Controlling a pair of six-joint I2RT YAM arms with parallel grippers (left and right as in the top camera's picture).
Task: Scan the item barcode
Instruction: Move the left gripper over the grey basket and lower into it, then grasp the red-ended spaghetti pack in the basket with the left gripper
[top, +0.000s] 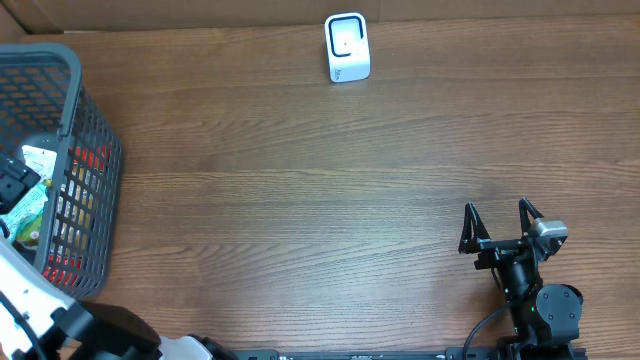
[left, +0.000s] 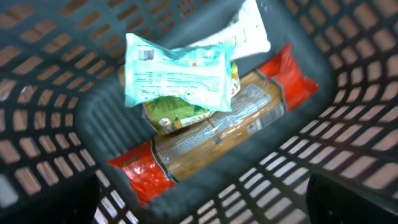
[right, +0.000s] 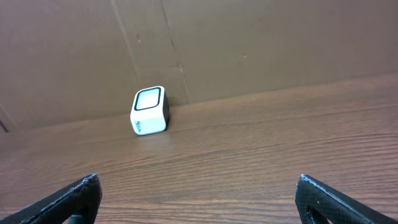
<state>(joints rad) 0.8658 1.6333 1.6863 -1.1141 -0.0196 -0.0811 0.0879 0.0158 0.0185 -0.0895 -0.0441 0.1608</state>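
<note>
Right gripper (top: 496, 210) gapes empty over the brown wooden table (top: 300, 200). Left gripper (top: 14, 186), spread wide and holding nothing, hangs over the dark grey plastic mesh basket (top: 100, 150). Inside lies a pale teal plastic packet (left: 177, 71), its print too blurred to read. The white cube-shaped barcode scanner (top: 347, 47) stands far back.

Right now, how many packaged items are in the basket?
4: a teal pouch on top, a green-labelled pack under it, a long red-ended pack along the bottom, a white pack behind the pouch. More may be hidden underneath.
</note>
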